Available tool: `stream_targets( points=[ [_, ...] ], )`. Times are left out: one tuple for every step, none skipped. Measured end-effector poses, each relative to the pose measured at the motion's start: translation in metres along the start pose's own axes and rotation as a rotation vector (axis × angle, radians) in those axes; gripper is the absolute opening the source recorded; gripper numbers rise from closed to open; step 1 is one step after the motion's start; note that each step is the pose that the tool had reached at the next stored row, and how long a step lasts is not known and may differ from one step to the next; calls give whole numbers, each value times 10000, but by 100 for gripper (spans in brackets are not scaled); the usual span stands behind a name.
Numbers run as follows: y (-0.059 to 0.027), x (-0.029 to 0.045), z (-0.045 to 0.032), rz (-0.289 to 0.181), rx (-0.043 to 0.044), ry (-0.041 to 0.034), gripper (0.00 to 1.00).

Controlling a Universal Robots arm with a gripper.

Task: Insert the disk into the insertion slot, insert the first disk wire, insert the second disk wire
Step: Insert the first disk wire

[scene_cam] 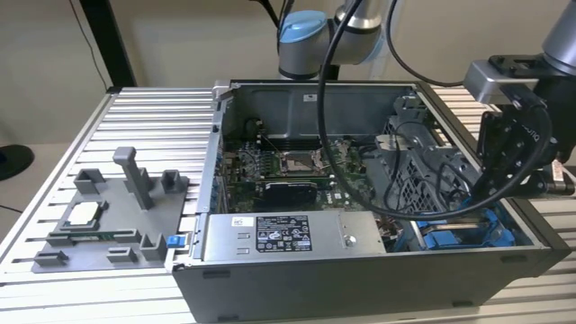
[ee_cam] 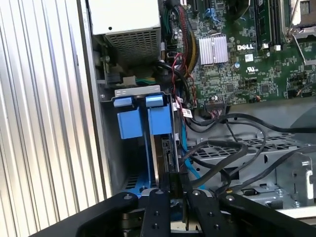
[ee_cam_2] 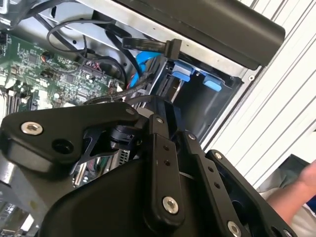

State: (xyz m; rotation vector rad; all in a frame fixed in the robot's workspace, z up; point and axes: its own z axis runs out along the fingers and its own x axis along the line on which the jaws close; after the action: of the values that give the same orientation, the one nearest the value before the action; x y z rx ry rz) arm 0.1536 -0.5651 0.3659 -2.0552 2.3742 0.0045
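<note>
ribbed aluminium desk | open grey metal computer case | grey perforated insertion slot holds disk | silver disk in blue plastic carrier: on edge, long axis along slot depth, blue tabs away from gripper | gripper: narrow at disk's near edge, held item unclear | likely best: push straight along that axis, kept square

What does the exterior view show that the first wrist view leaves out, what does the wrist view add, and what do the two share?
Exterior view: the grey fixture tray with upright posts, on the exterior view's left, and the arm's blue joint behind the case.
First wrist view: a silver heatsink on the board and a bundle of red and yellow wires beside it.
Both: the power supply, the green board, black cables, the ribbed table, and blue carriers in the slot.
</note>
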Motion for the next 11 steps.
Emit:
stream_targets(
  points=[
    [-2,13,1,1,-1,-4,0],
    [-2,14,1,0,-1,-3,0],
    [-2,14,1,-1,0,-3,0],
    [-1,14,1,0,0,-3,0],
    [-2,14,0,-2,0,-3,0],
    [-2,14,0,-2,0,-3,0],
    [-2,15,1,-2,0,-2,0],
    [-2,18,2,-2,0,-2,0],
    [-3,22,4,-2,0,-2,0],
    [-3,26,5,-2,0,-1,0],
    [-4,30,9,-3,-1,-4,0]
  ],
)
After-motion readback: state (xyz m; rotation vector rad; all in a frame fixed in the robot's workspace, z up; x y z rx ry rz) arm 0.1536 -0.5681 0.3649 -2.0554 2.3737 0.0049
